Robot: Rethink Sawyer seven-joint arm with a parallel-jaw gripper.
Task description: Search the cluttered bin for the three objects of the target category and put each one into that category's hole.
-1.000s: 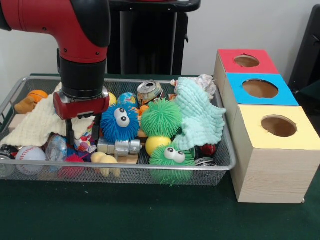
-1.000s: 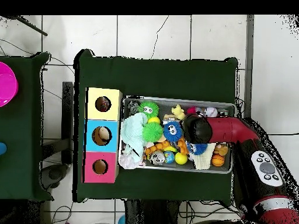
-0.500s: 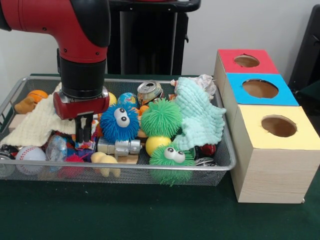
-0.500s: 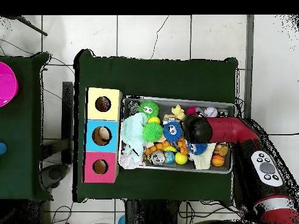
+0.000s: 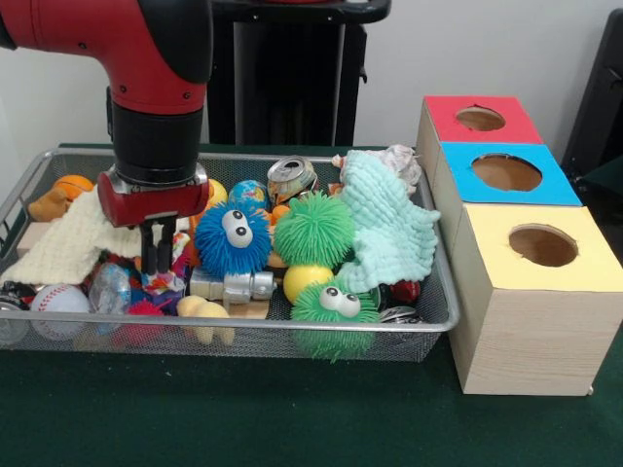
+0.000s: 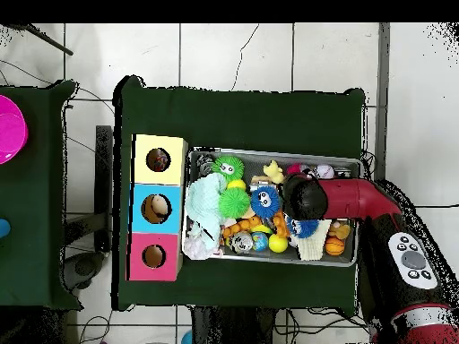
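A wire bin [image 5: 292,327] holds a heap of toys. My gripper [image 5: 158,255] hangs over its left part, fingers pressed together and shut, just above a multicoloured patterned toy [image 5: 167,282]. I see nothing clearly held between them. A blue fuzzy ball with eyes [image 5: 234,238] sits right beside the gripper. To the right stand three boxes with holes: red [image 5: 443,112], blue [image 5: 458,185], yellow [image 5: 506,282]. In the overhead view the arm's wrist [image 6: 303,199] hides the gripper over the bin [image 6: 273,153].
Also in the bin: a green fuzzy ball [image 5: 313,229], a green one with eyes [image 5: 334,304], a yellow ball [image 5: 304,280], a mint cloth [image 5: 389,229], a cream cloth [image 5: 68,243], a baseball [image 5: 58,300] and a can [image 5: 291,177].
The fingers, spread apart a second ago, have come together. The gripper has since risen slightly out of the toys.
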